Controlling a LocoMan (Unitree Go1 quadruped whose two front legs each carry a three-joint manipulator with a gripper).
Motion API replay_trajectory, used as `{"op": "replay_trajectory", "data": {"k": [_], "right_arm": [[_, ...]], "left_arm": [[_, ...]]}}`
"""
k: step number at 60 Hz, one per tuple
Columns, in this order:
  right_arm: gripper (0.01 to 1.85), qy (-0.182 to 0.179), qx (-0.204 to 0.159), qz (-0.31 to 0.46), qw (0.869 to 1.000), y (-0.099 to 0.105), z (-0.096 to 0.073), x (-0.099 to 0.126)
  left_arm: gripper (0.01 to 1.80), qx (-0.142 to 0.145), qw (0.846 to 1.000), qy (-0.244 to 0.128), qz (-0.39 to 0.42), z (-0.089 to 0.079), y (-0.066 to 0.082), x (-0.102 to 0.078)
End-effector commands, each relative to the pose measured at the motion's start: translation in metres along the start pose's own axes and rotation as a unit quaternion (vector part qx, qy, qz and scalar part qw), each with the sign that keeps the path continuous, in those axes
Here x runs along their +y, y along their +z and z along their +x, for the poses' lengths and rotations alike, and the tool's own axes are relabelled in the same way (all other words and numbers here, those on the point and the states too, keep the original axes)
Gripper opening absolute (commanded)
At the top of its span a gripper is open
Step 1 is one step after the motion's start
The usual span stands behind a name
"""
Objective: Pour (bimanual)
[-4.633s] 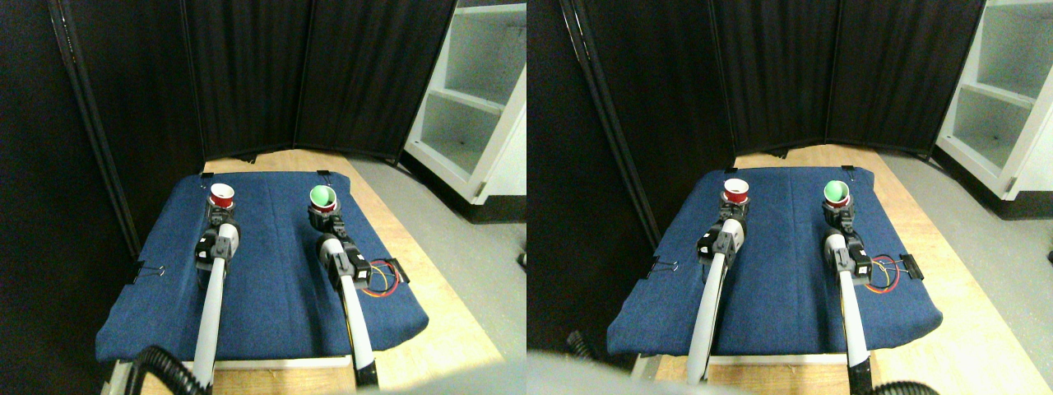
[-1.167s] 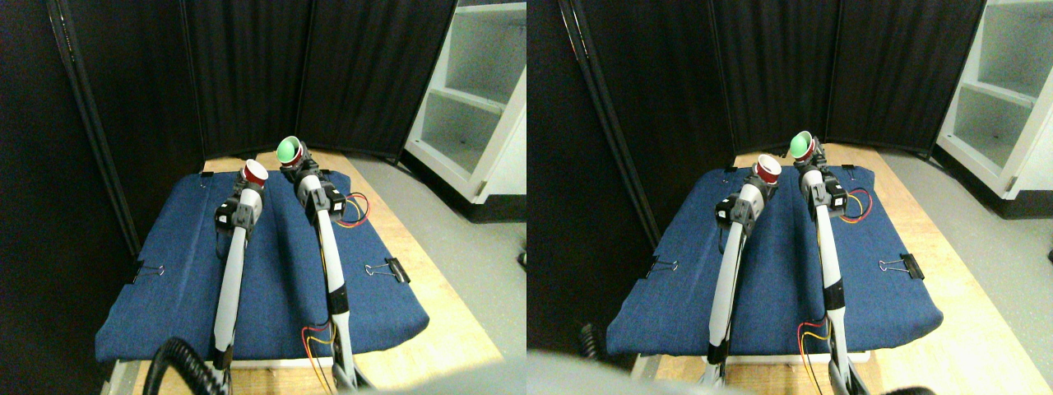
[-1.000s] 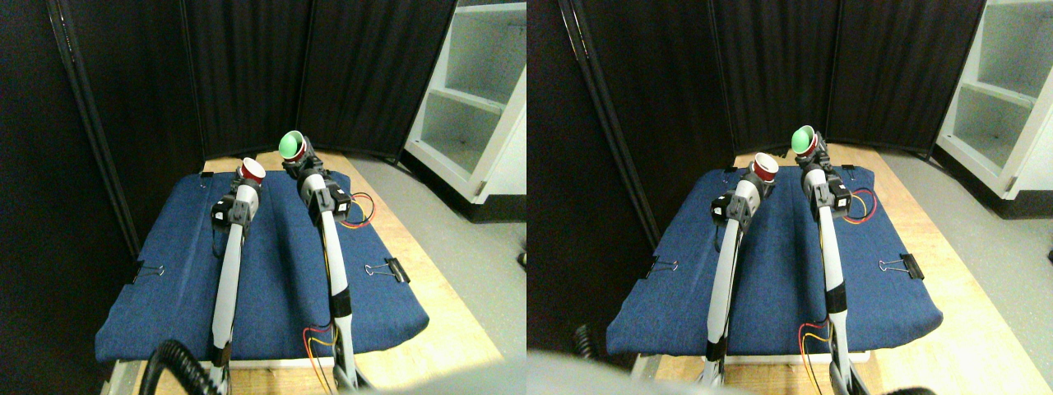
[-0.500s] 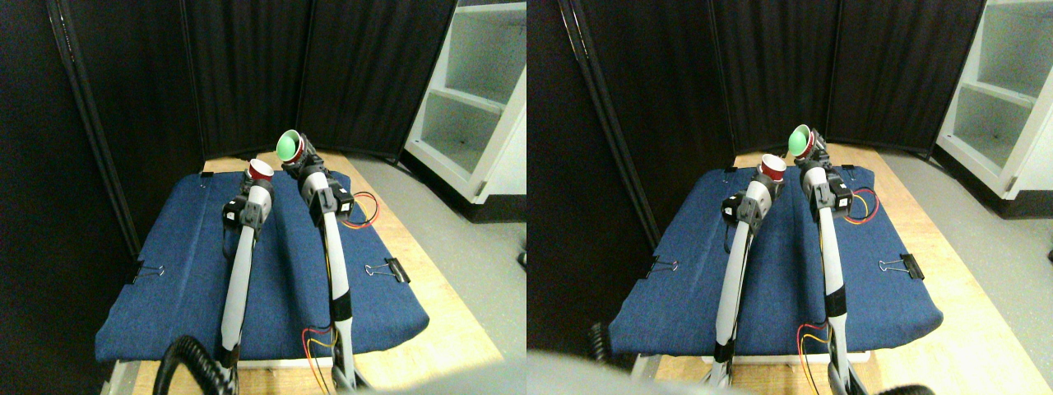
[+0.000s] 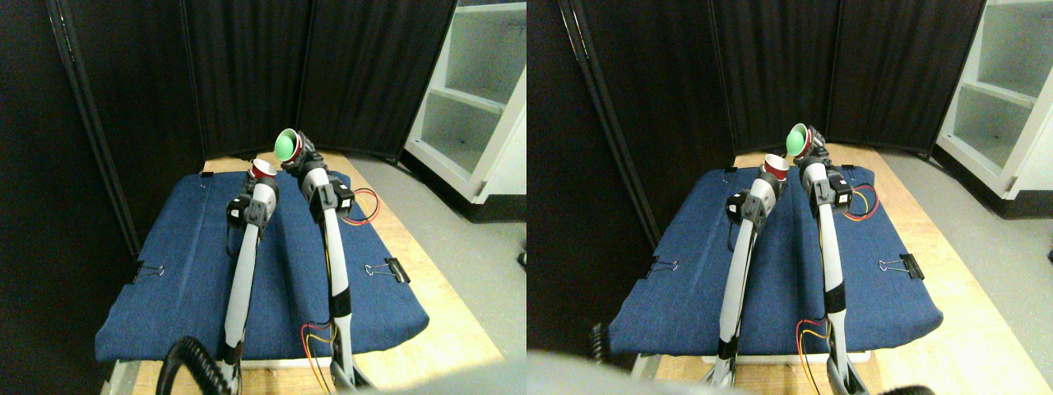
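Note:
Both arms are raised over the blue cloth [image 5: 164,271]. A red cup [image 5: 263,169] with a white inside is held upright in my left gripper [image 5: 262,183]. My right gripper [image 5: 298,156] grips a red cup with a green inside [image 5: 287,145], held higher and just right of the first. That cup is tipped to the left, its mouth facing the red cup's rim. The two cups are close together; I cannot tell whether they touch. No contents show in either cup.
The blue cloth covers a wooden table [image 5: 444,329], held by binder clips [image 5: 387,268] at its sides. Black curtain panels [image 5: 247,74] stand behind. A white shelf unit [image 5: 473,99] is at the right. Coloured wires [image 5: 362,210] loop off my right arm.
Both cups were lifted off the cloth and brought together. In the last second the left cup moved right toward the green-lined cup, which tipped further to the left.

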Motion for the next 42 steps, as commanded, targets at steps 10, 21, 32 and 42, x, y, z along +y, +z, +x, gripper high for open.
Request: {"op": "replay_trajectory", "data": {"k": [10,21,32,42], "right_arm": [[0.33,0.010,-0.022,-0.037,0.999,0.0076,0.0032,0.0075],[0.34,0.005,-0.018,-0.054,0.998,0.0060,0.0025,0.0101],[0.33,0.017,-0.011,-0.068,0.997,0.0036,0.0043,0.0122],[0.33,0.021,-0.005,-0.073,0.997,0.0003,0.0073,0.0116]], "left_arm": [[0.33,-0.007,0.999,-0.022,-0.022,-0.0027,0.0032,-0.0100],[0.33,-0.004,0.999,-0.023,-0.032,-0.0039,0.0033,-0.0100],[0.33,0.002,0.999,-0.026,-0.031,-0.0061,0.0026,-0.0113],[0.33,0.000,0.999,-0.021,-0.043,-0.0074,0.0027,-0.0131]]}}
